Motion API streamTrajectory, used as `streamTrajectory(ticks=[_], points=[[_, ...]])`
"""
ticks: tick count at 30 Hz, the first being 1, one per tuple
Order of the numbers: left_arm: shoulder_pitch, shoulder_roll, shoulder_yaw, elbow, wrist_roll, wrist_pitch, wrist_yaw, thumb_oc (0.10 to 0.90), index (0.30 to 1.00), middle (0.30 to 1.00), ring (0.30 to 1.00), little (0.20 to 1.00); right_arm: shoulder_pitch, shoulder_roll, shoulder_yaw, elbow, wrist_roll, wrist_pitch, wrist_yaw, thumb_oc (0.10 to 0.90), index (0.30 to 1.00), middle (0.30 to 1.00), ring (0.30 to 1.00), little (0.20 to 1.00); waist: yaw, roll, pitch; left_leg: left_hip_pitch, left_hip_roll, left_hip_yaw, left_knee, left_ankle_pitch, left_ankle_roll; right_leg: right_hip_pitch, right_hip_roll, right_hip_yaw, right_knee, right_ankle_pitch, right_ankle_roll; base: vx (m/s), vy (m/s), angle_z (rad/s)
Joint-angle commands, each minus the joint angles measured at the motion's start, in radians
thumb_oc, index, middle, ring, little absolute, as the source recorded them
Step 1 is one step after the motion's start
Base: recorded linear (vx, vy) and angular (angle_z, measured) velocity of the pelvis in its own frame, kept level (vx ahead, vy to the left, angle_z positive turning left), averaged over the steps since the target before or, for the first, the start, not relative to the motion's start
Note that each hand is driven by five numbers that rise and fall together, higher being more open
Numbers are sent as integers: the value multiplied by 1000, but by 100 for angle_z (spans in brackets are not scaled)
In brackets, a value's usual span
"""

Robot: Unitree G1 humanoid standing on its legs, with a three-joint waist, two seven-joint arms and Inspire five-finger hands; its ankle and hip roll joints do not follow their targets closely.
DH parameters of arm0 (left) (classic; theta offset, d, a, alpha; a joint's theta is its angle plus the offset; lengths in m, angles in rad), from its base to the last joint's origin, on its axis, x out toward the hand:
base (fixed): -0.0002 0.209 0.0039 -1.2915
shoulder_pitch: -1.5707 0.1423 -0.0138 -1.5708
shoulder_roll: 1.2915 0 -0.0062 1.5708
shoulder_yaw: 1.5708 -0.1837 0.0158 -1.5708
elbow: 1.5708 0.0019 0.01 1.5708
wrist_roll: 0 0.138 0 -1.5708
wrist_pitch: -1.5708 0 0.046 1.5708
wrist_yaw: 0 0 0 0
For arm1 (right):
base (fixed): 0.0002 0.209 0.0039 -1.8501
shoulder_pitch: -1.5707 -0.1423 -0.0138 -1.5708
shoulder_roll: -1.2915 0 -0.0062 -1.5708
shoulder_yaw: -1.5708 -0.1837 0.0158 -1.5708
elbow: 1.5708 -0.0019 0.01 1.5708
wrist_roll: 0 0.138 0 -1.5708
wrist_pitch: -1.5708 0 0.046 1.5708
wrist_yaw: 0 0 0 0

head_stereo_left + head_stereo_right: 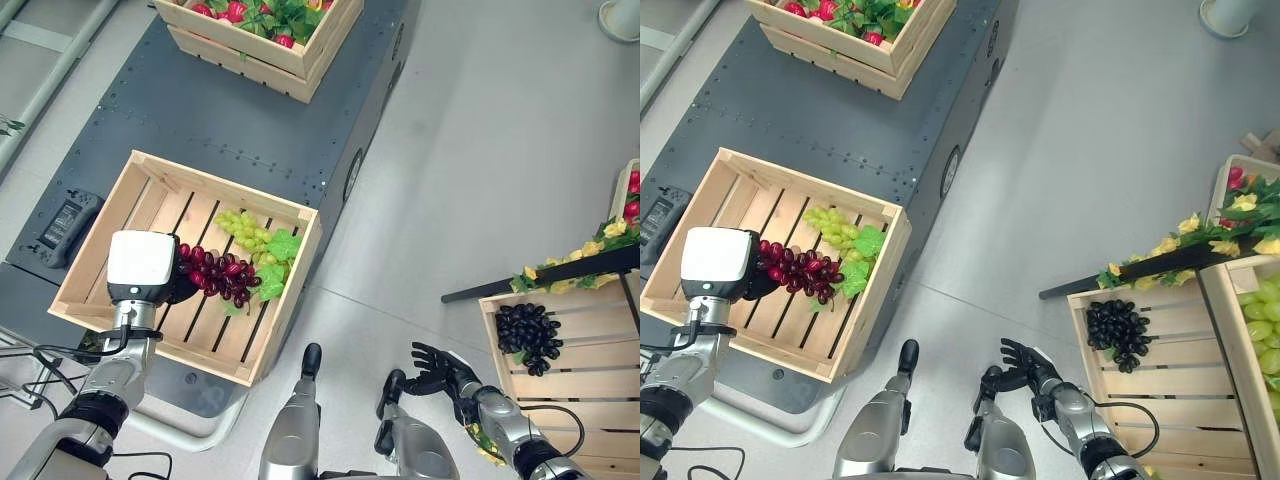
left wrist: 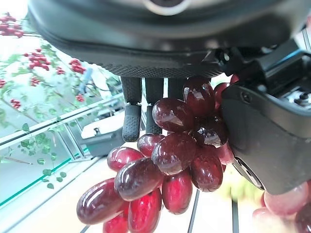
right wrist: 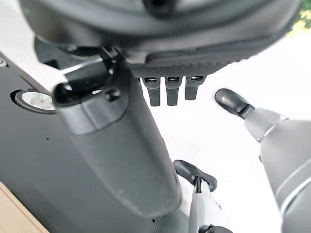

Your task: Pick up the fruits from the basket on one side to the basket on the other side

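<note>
The left hand (image 2: 252, 131) had its fingers (image 2: 132, 119) and thumb curled round a bunch of glossy dark-red grapes (image 1: 218, 272), holding it inside the pale slatted wooden crate (image 1: 110, 205) on the dark grey platform (image 1: 190, 100), just beside a bunch of green grapes (image 1: 243, 230) with green leaves. The right hand (image 1: 440, 372) hung over the grey floor, fingers relaxed and holding nothing, near a second wooden crate (image 1: 1180, 400) containing black grapes (image 1: 1118, 331).

Left robot hand (image 2: 146, 104) fingers curled in a grasp, right robot hand (image 1: 437, 367) low, fingers loosely spread
</note>
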Motion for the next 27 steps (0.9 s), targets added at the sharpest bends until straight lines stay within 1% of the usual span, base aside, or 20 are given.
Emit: streamTrajectory(ticks=[1, 2, 3, 4, 5, 6, 8, 9, 10, 12, 13, 15, 19, 23, 24, 27], points=[[5, 74, 138, -47, -22, 2, 137, 400, 300, 300, 300, 300, 100, -6, -31, -133, 90, -101, 0, 800, 900, 900, 900, 900, 18, 5, -108, 27, -95, 9, -9, -70, 12, -70, 36, -3, 135, -47, -7, 21, -44, -1], [8, 74, 140, -49, -21, 3, 136, 400, 300, 300, 300, 300, 101, -6, -30, -134, 90, -101, 0, 800, 900, 900, 900, 900, 17, 6, -108, 28, -95, 9, -9, -70, 12, -69, 36, -3, 134, -47, -7, 22, -50, -2], [48, 79, 162, -101, -7, 8, 132, 400, 300, 300, 300, 300, 119, -8, -38, -216, 103, -110, 1, 800, 900, 900, 900, 900, 18, 5, -119, 38, -94, 5, -19, -68, 11, -59, 35, -5, 126, -43, -5, 18, -41, -2], [66, 79, 170, -123, 3, 12, 133, 400, 300, 300, 300, 300, 126, -8, -41, -262, 109, -112, -2, 800, 900, 900, 900, 900, 18, 5, -123, 42, -94, 4, -21, -67, 10, -55, 34, -5, 124, -42, -4, 36, -72, -1], [118, 87, 199, -182, 14, 18, 130, 400, 300, 300, 300, 300, 153, -12, -49, -391, 125, -95, -21, 800, 900, 900, 900, 900, 17, 5, -135, 51, -93, 3, -27, -65, 10, -45, 31, -6, 119, -38, -2, 38, -74, -1], [159, 91, 228, -222, 24, 19, 132, 400, 300, 300, 300, 300, 172, -19, -52, -474, 136, -104, -22, 800, 900, 900, 900, 900, 15, 5, -147, 61, -91, 2, -32, -65, 11, -34, 30, -5, 112, -35, -1, 53, -77, -1], [196, 89, 260, -261, 34, 15, 119, 400, 300, 300, 300, 300, 186, -26, -64, -580, 145, -84, -22, 800, 900, 900, 900, 900, 13, 9, -164, 74, -90, 2, -35, -65, 13, -20, 28, -3, 106, -34, 0, 43, -37, 0], [203, 88, 266, -267, 34, 14, 119, 400, 300, 300, 300, 300, 188, -26, -66, -598, 149, -85, -16, 800, 900, 900, 900, 900, 12, 11, -169, 76, -90, 2, -36, -65, 13, -17, 28, -3, 105, -34, 0, 51, -28, -1], [223, 81, 281, -279, 39, 7, 123, 400, 300, 300, 300, 300, 189, -25, -72, -678, 147, -85, -1, 800, 900, 900, 900, 900, 12, 16, -188, 86, -90, 0, -40, -66, 15, -4, 27, 1, 99, -34, 0, 54, -35, -1], [234, 73, 288, -282, 46, -6, 125, 400, 300, 300, 300, 300, 185, -24, -77, -741, 160, -71, 18, 800, 900, 900, 900, 900, 14, 19, -209, 94, -90, -2, -42, -67, 15, 10, 26, 2, 91, -34, 1, 69, -45, -2], [234, 71, 290, -281, 43, -14, 126, 400, 300, 300, 300, 300, 180, -24, -79, -781, 166, -70, 38, 800, 900, 900, 900, 900, 14, 21, -222, 97, -91, -6, -42, -67, 15, 18, 26, 5, 84, -34, 1, 72, -54, -5], [224, 70, 278, -268, 42, -25, 130, 400, 300, 300, 300, 300, 163, -29, -77, -852, 165, -37, 40, 800, 900, 900, 900, 900, 18, 22, -241, 101, -92, -10, -42, -68, 13, 32, 25, 4, 73, -33, 1, 58, -46, -3], [210, 55, 254, -269, 36, -26, 121, 400, 300, 300, 300, 300, 105, -47, -60, -984, 154, 17, 41, 800, 900, 900, 900, 900, 30, 22, -271, 113, -96, -16, -42, -75, 15, 50, 24, 5, 64, -37, -2, 54, -31, 2], [189, 37, 232, -260, 39, -30, 117, 400, 300, 300, 300, 300, 62, -59, -43, -1030, 134, 33, 35, 800, 900, 900, 900, 900, 39, 19, -285, 119, -98, -17, -42, -80, 18, 59, 22, 7, 57, -37, -3, 37, -20, -1], [178, 30, 223, -277, 41, -27, 97, 400, 300, 300, 300, 300, 30, -72, -28, -1068, 135, 51, 50, 800, 900, 900, 900, 900, 47, 19, -293, 121, -99, -19, -42, -81, 17, 67, 21, 6, 50, -36, -3, 0, 0, 0], [171, 23, 221, -289, 37, -33, 76, 400, 300, 300, 300, 300, -16, -83, 3, -1106, 152, 93, 66, 800, 900, 900, 900, 900, 56, 14, -302, 126, -100, -19, -42, -83, 16, 73, 20, 8, 41, -31, -2, 0, 0, 0]])
